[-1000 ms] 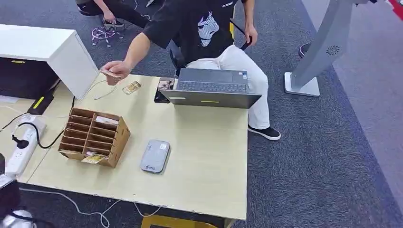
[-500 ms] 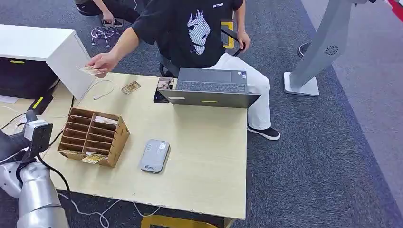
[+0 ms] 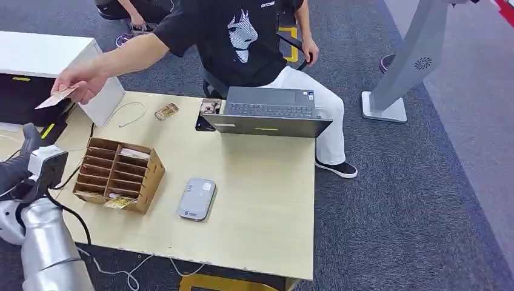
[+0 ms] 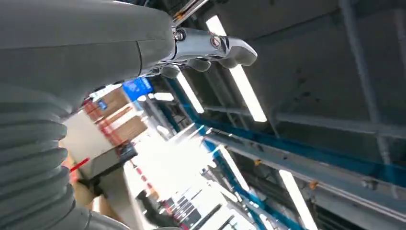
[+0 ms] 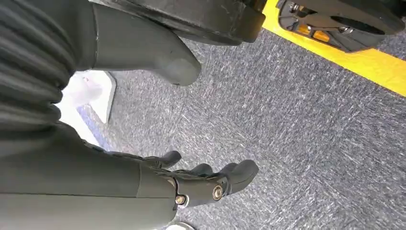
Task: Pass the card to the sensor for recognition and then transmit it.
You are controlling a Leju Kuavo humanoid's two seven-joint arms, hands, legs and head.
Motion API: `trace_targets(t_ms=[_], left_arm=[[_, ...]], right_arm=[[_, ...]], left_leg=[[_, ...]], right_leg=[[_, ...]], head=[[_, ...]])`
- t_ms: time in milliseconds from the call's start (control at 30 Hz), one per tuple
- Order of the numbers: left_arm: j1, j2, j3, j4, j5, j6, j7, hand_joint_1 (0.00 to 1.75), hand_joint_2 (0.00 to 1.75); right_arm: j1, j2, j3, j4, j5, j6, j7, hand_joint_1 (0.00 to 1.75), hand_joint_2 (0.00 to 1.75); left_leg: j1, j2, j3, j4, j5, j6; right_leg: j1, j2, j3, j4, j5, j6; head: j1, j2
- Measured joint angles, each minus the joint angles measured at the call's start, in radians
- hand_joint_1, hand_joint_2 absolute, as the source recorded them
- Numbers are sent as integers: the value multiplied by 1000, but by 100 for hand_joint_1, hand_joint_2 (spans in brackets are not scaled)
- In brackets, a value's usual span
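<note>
Left hand [image 3: 18, 159] is up at the far left corner of the table [image 3: 267, 200], fingers apart w/ nothing in them, so it's wide and empty. In the left wrist view the same hand [image 4: 206, 50] points up at ceiling lights, fingers a bit bent, nothing held.

Right hand [image 5: 201, 179] hangs over grey carpet [image 5: 311, 139], fingers loosely spread, thumb apart from them, nothing in it either.

The card [image 3: 56, 97] is off the table's left end, up in the air, pinched in a person's hand [image 3: 82, 79]. It's above and a bit beyond the left hand, not touching it. The person sits at the far side of the table, arm stretched out twd that corner.

On the table, going from that left end: a cardboard organizer [image 3: 118, 174] w/ slots, some cards in it, near the left edge. Just beside it twd the middle lies a flat grey card reader [image 3: 197, 198]. At the far edge there's an open laptop [image 3: 270, 112], and left of it a small gold tag [image 3: 166, 111] plus a thin cable [image 3: 130, 112]. A white cabinet [image 3: 60, 60] stands past the far left corner, and a power strip [image 3: 27, 194] lies just off the left end.
</note>
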Motion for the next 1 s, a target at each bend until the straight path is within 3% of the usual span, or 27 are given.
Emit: trace_targets(t_ms=[167, 300, 733, 1000], left_arm=[[1, 12, -74, -153, -96, 0, 0, 0, 175], [-3, 20, -112, -217, -109, 0, 0, 0, 175], [-3, 28, -141, -275, -113, 0, 0, 0, 175], [-19, 49, -185, -299, -169, 0, 0, 0, 175]], right_arm=[[-1, 0, 0, 5, 19, 2, 2, 0, 175], [-1, 0, 0, 7, 26, 3, 3, 0, 175], [-1, 0, 0, 8, 28, 3, 3, 0, 175], [-3, 0, -3, 8, 30, 10, 5, 0, 175]], left_leg=[[0, 0, 0, 0, 0, 0], [0, 0, 0, 0, 0, 0], [0, 0, 0, 0, 0, 0], [0, 1, 0, 0, 0, 0]], right_leg=[[0, 0, 0, 0, 0, 0], [0, 0, 0, 0, 0, 0], [0, 0, 0, 0, 0, 0], [0, 0, 0, 0, 0, 0]], head=[[0, 0], [0, 0], [0, 0], [0, 0]])
